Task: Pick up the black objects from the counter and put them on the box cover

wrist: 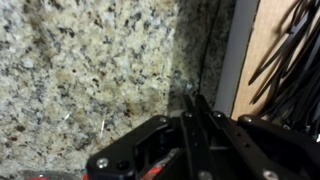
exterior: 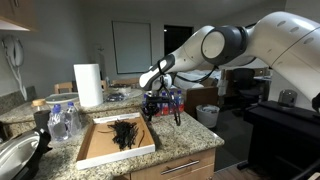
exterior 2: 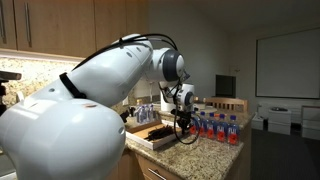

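Presently the gripper [wrist: 190,97] is hanging low over the table [wrist: 90,60], just beside the box cover [wrist: 228,60] and outside its white rim. In the wrist view its fingers are opening, only a small gap between the tips. They are holding nothing; a thin black strand is running away from the tips along the granite next to the rim. In an exterior view the robot's own cable is looping down beside the gripper [exterior: 158,108].

The rest of the black objects [exterior: 124,133] are lying as a spidery clump inside the box cover [exterior: 100,148], on its tan floor; the wrist view is catching them [wrist: 295,50] at its right edge.

The box cover is sitting flat on the table. A paper towel roll [exterior: 88,85] is standing upright behind it. Clear water bottles [exterior: 62,120] are standing beside it, and a metal bowl [exterior: 15,155] is showing at the frame edge. In an exterior view a row of red-labelled bottles [exterior 2: 215,128] is standing near the gripper [exterior 2: 182,122].
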`<state>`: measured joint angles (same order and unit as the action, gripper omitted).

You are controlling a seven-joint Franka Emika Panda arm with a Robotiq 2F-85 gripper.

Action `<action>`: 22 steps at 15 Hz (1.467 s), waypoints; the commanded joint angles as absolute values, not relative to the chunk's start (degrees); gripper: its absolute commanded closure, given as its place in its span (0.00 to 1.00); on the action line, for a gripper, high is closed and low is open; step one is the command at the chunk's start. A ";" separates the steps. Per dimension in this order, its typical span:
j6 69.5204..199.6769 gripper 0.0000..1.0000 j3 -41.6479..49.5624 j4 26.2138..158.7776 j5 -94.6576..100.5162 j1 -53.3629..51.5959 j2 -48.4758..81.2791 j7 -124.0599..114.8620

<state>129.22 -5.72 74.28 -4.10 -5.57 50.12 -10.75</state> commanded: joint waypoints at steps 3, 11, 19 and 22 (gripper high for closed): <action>126.41 0.48 -5.90 74.55 -5.49 -5.60 50.98 -8.58; 123.36 0.01 -5.42 71.14 -5.02 -6.53 53.96 -9.41; 121.67 0.00 -2.37 72.26 -4.12 -6.93 52.91 -12.86; 119.85 0.00 -1.77 71.61 -3.98 -6.96 53.56 -13.28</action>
<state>122.20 -2.97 71.38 -4.12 -6.49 53.76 -11.68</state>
